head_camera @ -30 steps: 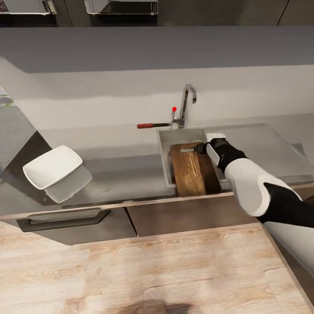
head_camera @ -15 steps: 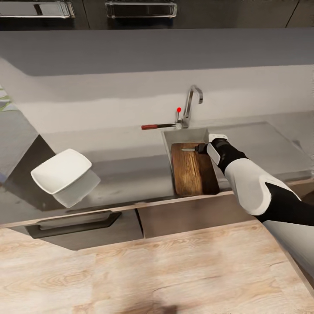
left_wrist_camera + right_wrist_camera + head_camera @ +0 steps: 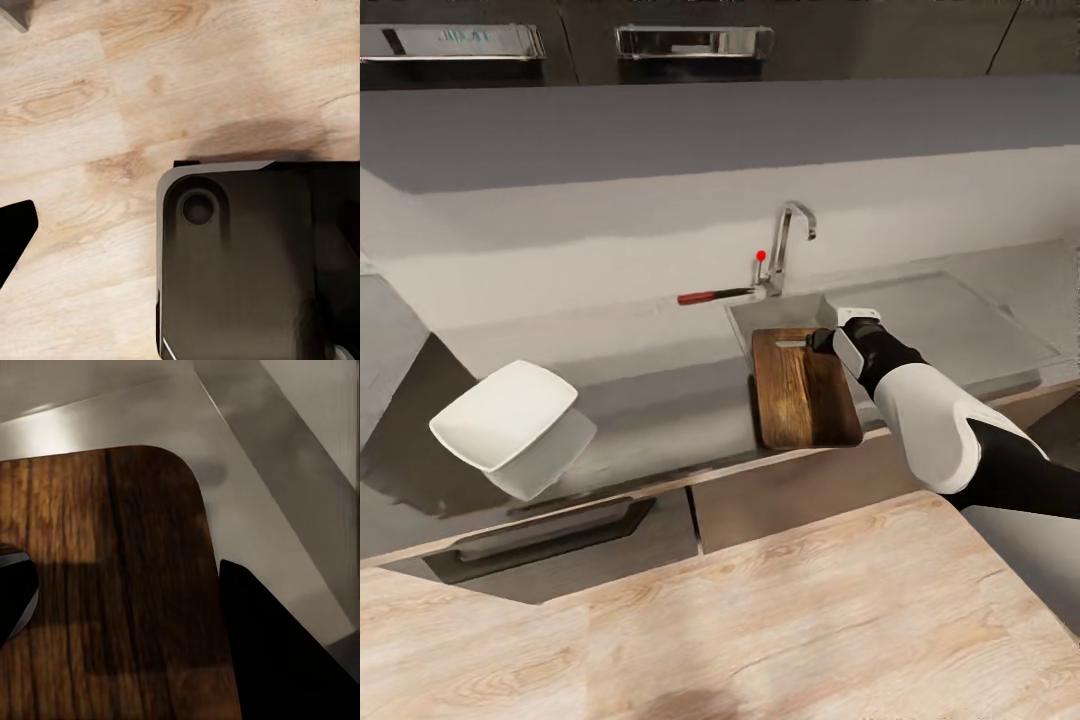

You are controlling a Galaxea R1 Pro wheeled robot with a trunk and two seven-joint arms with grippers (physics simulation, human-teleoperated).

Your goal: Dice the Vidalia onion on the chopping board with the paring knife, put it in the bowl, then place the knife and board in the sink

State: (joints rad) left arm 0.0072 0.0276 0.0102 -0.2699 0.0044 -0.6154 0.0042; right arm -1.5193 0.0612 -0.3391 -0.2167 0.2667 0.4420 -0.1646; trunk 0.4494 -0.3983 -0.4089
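Right claw [image 3: 810,342] holds the chopping board [image 3: 803,390] over the sink [image 3: 780,312].

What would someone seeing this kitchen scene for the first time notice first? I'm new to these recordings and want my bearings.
Probably the brown chopping board held over the sink, with the right gripper over its far end, where a gripper finger juts out toward the left. Next, the white bowl on the dark countertop far to the left, and a red-handled knife lying behind the sink beside the faucet.
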